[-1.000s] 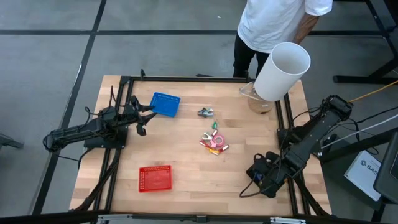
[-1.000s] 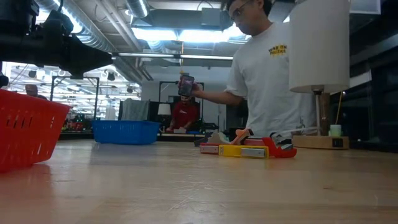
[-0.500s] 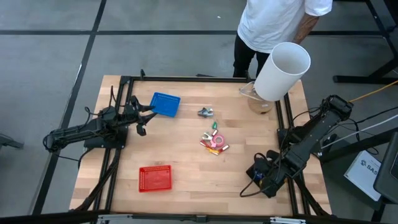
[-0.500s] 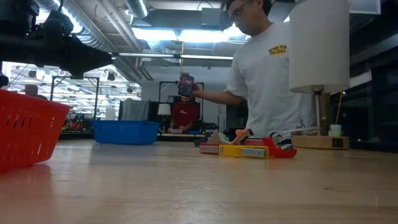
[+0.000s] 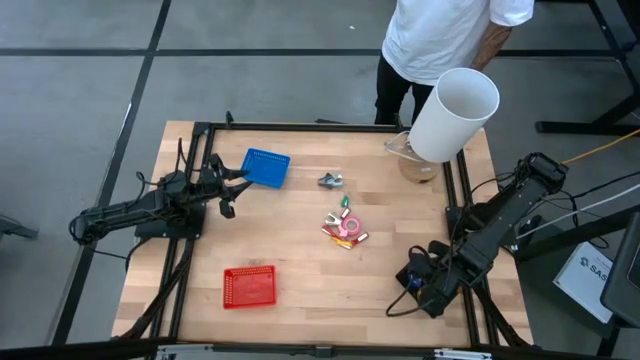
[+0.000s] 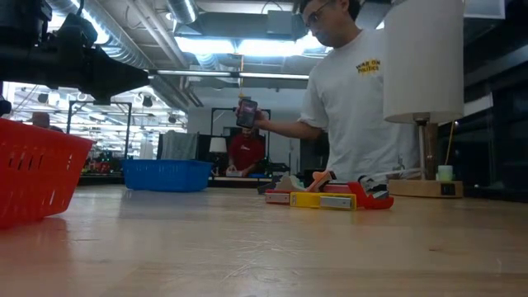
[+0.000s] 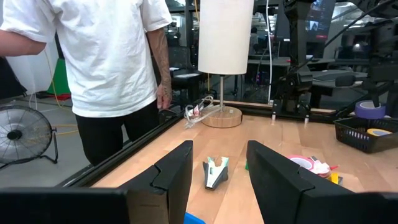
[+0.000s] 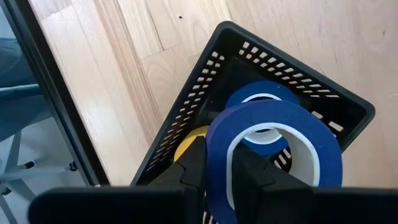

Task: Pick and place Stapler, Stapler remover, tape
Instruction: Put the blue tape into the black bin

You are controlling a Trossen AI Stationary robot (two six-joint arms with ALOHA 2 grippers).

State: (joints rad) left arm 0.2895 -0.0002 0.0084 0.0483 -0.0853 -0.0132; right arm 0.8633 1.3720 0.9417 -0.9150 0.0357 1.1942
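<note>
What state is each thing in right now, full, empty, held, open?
Left tool: open, empty, near the blue basket.
Right tool: shut on blue tape roll, over black basket.
Black basket: holds blue and yellow tape.
Stapler remover: lying free on the table.
Red basket: appears empty.

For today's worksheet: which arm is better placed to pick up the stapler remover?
Left: the left gripper, open, faces the stapler remover; the right gripper holds blue tape over the black basket.
</note>
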